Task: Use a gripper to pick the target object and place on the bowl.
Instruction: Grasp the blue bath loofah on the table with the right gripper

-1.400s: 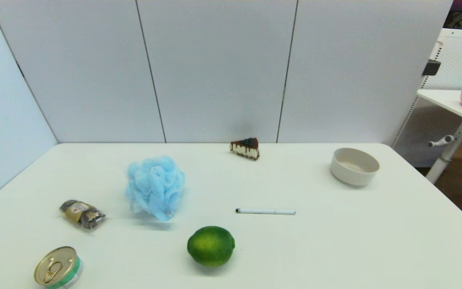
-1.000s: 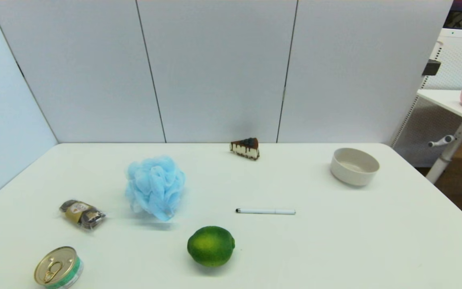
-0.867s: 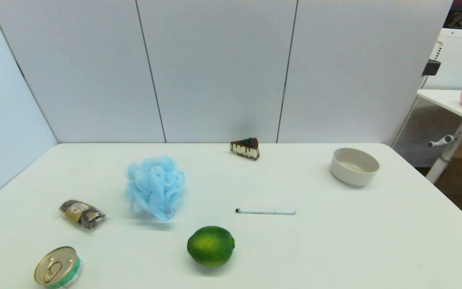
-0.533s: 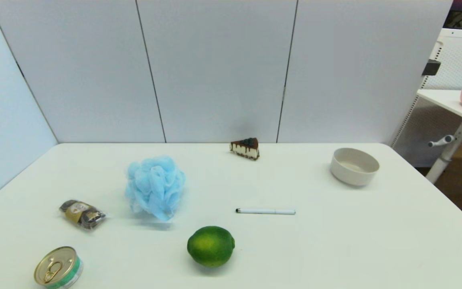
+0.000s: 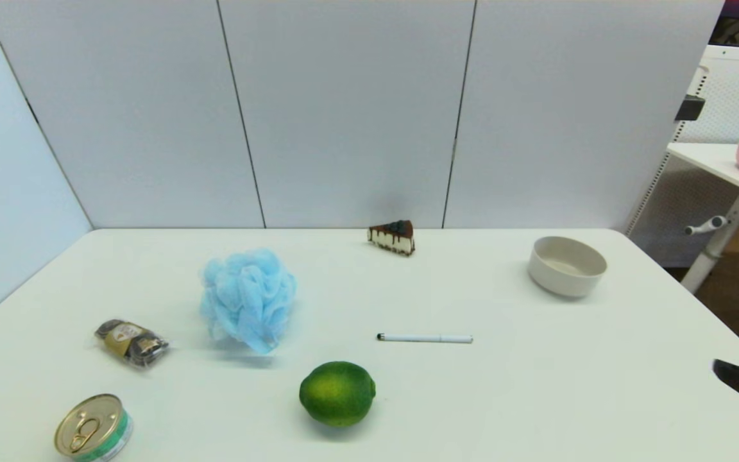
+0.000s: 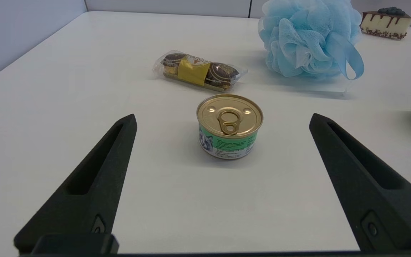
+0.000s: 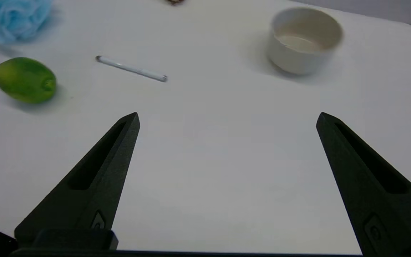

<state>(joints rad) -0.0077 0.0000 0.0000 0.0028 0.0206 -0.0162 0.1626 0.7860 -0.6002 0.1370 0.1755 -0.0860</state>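
Pouf (image 5: pixel 248 299) on table (image 5: pixel 536 385), bowl (image 5: pixel 566 265) well apart

Showing matte black on both grippers: left gripper (image 6: pixel 223 117) and right gripper (image 7: pixel 227 117) each presenting two long tapering fingers (image 6: pixel 95 178), wedge-shaped, narrowing to blunt tips. Carrying a shallow recessed slot along each finger's inner face, and a small round screw near the base. Joining at a flat black bar.

Right end effector (image 7: pixel 227 117) spread, bowl (image 7: pixel 304 39), lime (image 7: pixel 25 79)
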